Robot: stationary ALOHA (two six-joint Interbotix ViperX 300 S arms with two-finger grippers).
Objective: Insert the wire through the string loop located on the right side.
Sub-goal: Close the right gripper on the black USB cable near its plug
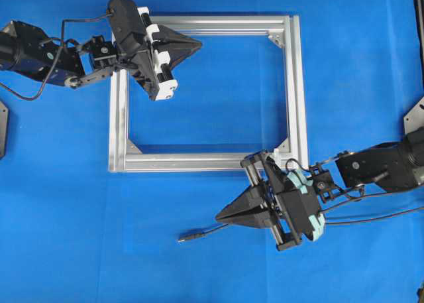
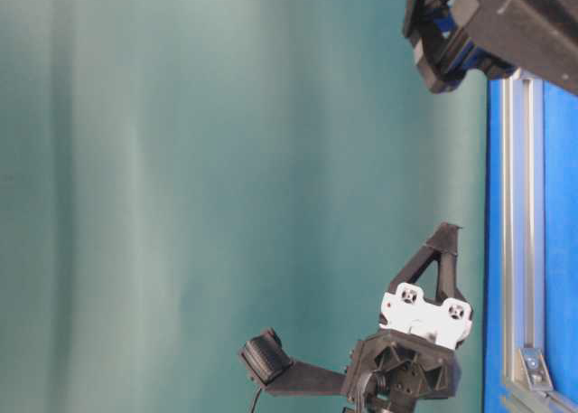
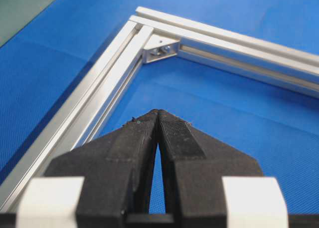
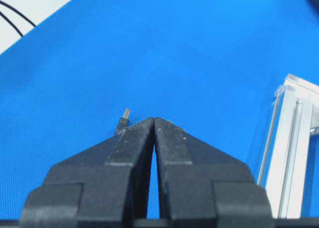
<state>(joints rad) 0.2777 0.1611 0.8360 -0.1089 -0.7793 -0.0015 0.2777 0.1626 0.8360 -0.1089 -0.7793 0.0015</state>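
On the blue mat (image 1: 218, 97) | wire (image 1: 205, 232) lies loose below the frame (image 1: 297, 84), plug tip just beside the right gripper (image 1: 220, 217) | right gripper clenched on nothing | left gripper (image 1: 197, 46) clenched, empty, over the frame's upper-left corner | string loop too small to make out

Hidden and cut-off parts

The wire (image 1: 205, 233) runs under the right tool (image 1: 219, 217), so its far length is lost; in the right wrist view only its plug tip shows. The string loop is too small to tell.
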